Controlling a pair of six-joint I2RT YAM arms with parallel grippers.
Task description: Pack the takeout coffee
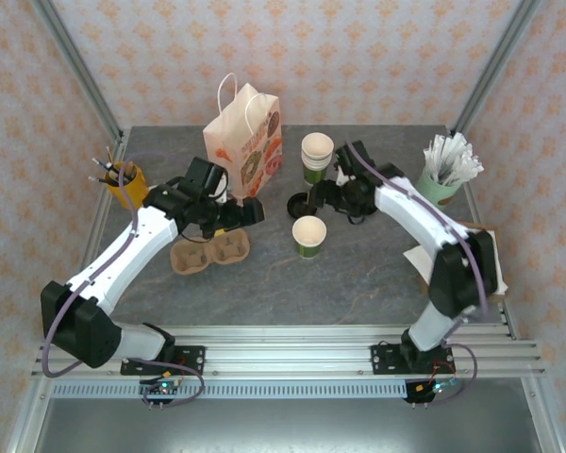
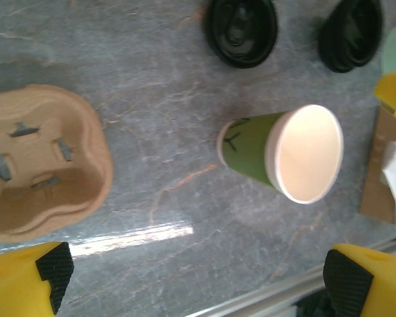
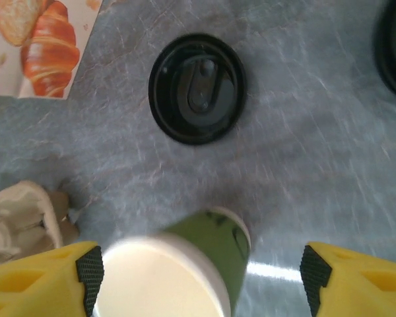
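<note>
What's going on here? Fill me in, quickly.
Two robot arms are partway through packing a takeout coffee. The green paper cup stands lidless on the table, with the black lid lying flat beside it. The left gripper and right gripper hover close by, jaws open, holding nothing. The cardboard cup carrier sits empty near the paper bag.

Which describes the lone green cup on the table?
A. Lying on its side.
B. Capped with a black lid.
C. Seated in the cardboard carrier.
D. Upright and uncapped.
D: the cup stands upright with its cream inside open, a black lid lying flat beside it.
</note>
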